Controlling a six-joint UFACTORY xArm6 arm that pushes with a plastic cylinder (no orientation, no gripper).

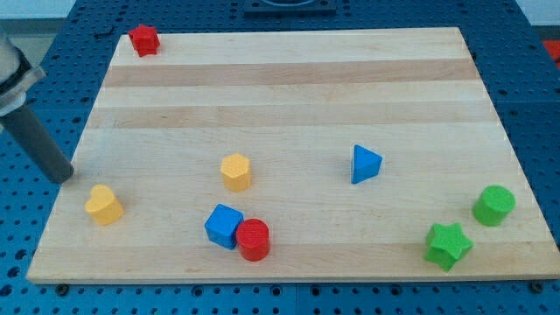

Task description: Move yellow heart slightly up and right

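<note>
The yellow heart [104,205] lies near the board's left edge, low in the view. My tip [64,177] is at the board's left edge, just up and left of the yellow heart, a short gap away. The rod slants up to the view's upper left. A yellow hexagon [235,171] sits to the right of the heart, nearer the middle.
A blue cube [224,226] touches a red cylinder [254,240] at bottom centre. A blue triangle [365,164] sits right of centre. A green star [448,245] and green cylinder [494,206] are at bottom right. A red block [143,40] sits at the top left corner.
</note>
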